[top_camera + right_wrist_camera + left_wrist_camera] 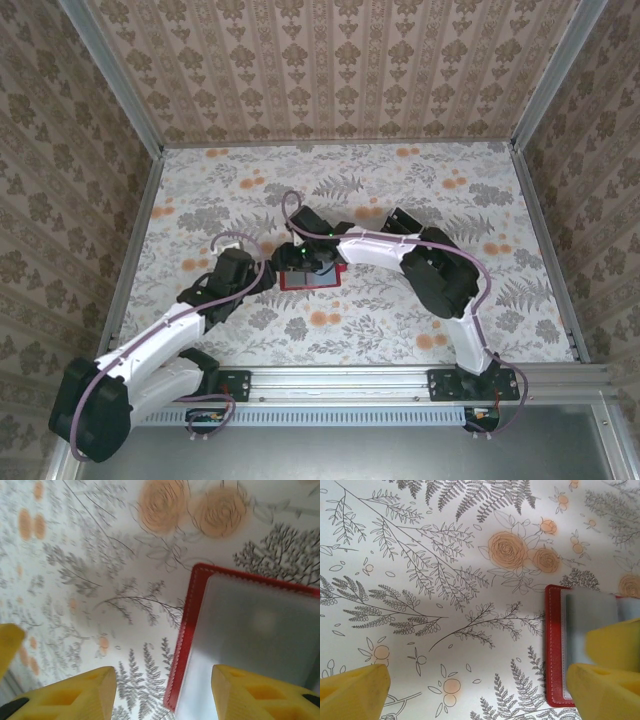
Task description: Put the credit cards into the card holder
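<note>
— Where's the holder (312, 281)?
— Middle of the table (420, 190), with open room on every side out to the edges.
— And up close?
— Left gripper (475, 690) is spread wide, one finger (605, 685) over the holder's stitched edge. Right gripper (162, 695) is spread too, the holder's corner between its fingers.

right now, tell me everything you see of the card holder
The holder is red, with pale stitching along its edge and a frosted grey panel facing up. It lies flat on the table, between the arms. The left end effector and right end effector hover open at it; a left finger overlaps the panel, contact unclear.
</note>
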Robot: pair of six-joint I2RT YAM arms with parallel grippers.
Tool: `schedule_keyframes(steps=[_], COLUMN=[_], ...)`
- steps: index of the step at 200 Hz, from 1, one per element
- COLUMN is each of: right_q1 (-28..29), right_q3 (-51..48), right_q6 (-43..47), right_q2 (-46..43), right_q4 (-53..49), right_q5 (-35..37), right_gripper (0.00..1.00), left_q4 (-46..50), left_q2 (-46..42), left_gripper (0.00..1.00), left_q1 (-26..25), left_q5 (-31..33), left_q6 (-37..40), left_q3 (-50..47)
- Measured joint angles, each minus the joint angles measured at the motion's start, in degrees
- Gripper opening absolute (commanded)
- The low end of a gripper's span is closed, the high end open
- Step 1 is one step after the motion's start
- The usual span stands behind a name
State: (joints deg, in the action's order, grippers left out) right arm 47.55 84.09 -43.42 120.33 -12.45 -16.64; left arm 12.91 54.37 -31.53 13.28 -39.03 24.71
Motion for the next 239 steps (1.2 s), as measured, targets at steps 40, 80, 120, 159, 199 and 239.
schedule_keyframes(steps=[40, 80, 120, 159, 199, 239], right_q1=[0.7, 0.7, -1.1, -6.5, -12.7, -13.5], right_q3=[1.3, 1.4, -0.3, -4.0, -7.3, -11.4], right_q6=[-0.7, -0.6, 0.4, 6.1, 17.5, 25.9], right_q2=[2.0, 2.0, -2.2, -17.4, -26.8, -28.3], right_q4=[0.0, -0.3, -2.1, -6.5, -17.2, -28.0], right_q5=[0.0, 0.0, 0.3, 3.3, 11.5, 20.9], right_gripper=[0.54, 0.55, 0.55, 0.55, 0.55, 0.51], left_q4=[0.0, -0.2, -0.7, -0.9, -0.9, -0.9], left_q2=[-0.5, -0.5, 1.4, 6.3, 11.3, 13.2], left_gripper=[1.00, 1.00, 1.00, 1.00, 1.00, 1.00], left_q1=[1.1, 1.3, 1.3, 1.3, 0.6, 0.0], left_q5=[-1.6, -2.4, -3.7, -5.4, -6.5, -6.7], left_q6=[0.0, 0.0, 0.1, 0.3, 1.1, 1.6], left_q3=[0.0, -0.2, -0.2, 0.6, 4.9, 7.2])
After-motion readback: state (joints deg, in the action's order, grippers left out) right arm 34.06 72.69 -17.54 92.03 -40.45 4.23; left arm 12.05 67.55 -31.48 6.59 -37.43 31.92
